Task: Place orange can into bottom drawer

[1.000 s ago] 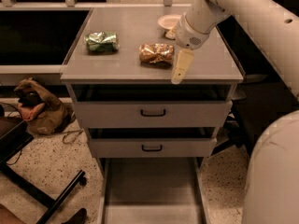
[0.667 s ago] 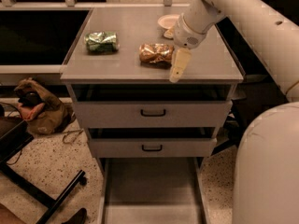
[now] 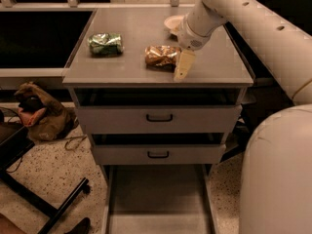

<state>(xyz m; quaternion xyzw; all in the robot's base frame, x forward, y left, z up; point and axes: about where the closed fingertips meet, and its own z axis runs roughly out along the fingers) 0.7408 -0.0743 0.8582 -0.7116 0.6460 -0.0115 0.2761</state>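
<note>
My tool, spread or not I can't tell, sits at 3 o'clock of orange can: probably light, dented, slippery, grab mid-body.

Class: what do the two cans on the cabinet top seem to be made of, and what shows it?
The orange can: seemingly thin metal, shiny orange-gold, crumpled with glinting creases. The green can: likely the same, glossy green, dented. The gripper hangs beside the orange can.

White arm, cream pincer at tip
</note>
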